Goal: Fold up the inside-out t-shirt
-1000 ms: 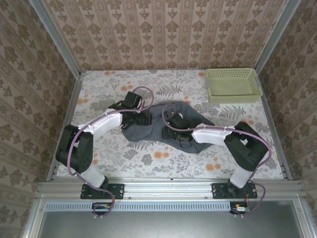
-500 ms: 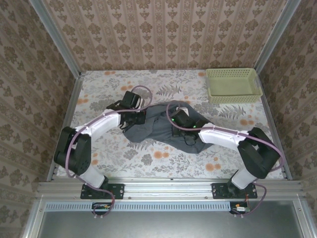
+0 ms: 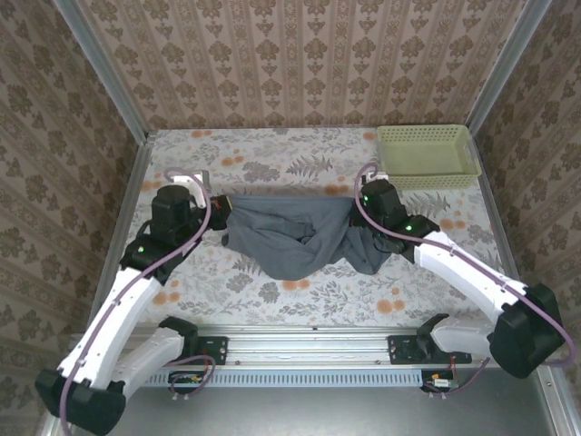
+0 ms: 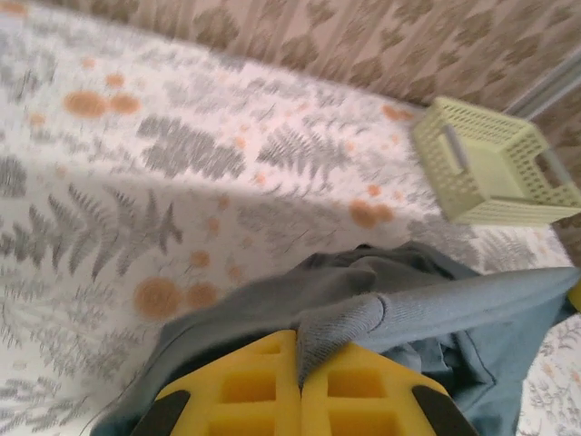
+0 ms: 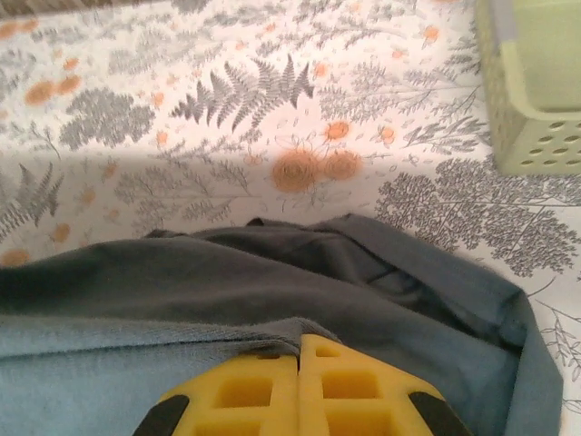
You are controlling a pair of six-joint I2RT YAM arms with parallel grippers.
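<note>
The inside-out t-shirt [image 3: 300,232] is a dark slate blue-grey garment stretched across the middle of the table, its top edge pulled taut between my two arms and the rest sagging in folds toward the near side. My left gripper [image 3: 221,202] is shut on the shirt's left end; its yellow pads [image 4: 245,381] pinch a ribbed edge of the t-shirt [image 4: 363,318]. My right gripper [image 3: 357,202] is shut on the right end, where its pads [image 5: 363,386] clamp a hem of the t-shirt [image 5: 227,291]. Both held ends hang well above the cloth-covered table.
A pale green perforated basket [image 3: 427,154] stands at the back right corner, also seen as the basket [image 4: 495,173] and the basket [image 5: 536,91]. The floral tablecloth [image 3: 272,154] covers the table; patterned walls close in on three sides.
Both grippers have shut on the shirt and drawn apart, the left arm swinging left and the right arm right. The bunched shirt has been stretched out wide between them.
</note>
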